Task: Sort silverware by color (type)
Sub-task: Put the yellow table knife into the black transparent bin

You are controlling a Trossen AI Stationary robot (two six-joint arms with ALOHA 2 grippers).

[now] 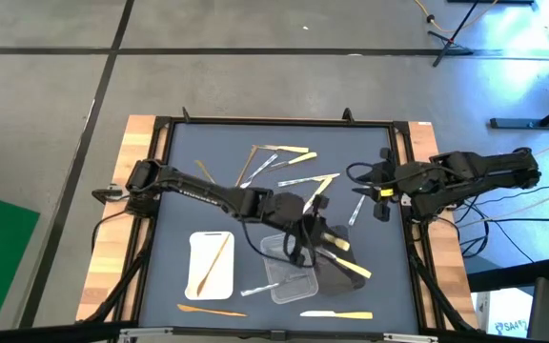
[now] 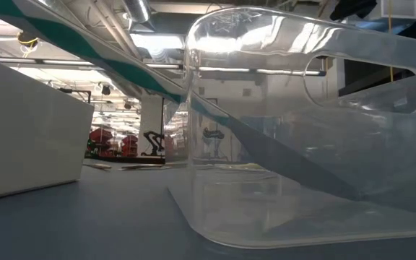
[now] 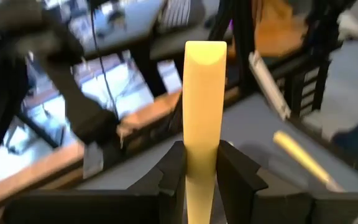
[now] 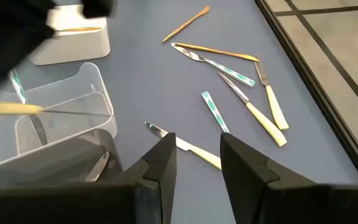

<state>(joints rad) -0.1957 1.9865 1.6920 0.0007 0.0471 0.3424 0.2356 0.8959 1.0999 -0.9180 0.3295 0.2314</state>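
Pale yellow plastic utensil handle (image 3: pixel 204 118) sits pinched in the left tool (image 1: pixel 315 232), above the black tray (image 1: pixel 336 281) beside the clear plastic tray (image 1: pixel 289 276). Next: lower and release. Right tool (image 4: pixel 194 162) waits empty, jaws apart, over the blue-grey surface (image 1: pixel 179 191).

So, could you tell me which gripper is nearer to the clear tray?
Left. The left gripper hovers right at the clear tray, shut on a pale yellow utensil. The right gripper waits, open, farther off toward the table's right edge.

Left end effector (image 3: pixel 201 168) clamped, right (image 4: pixel 197 158) parted
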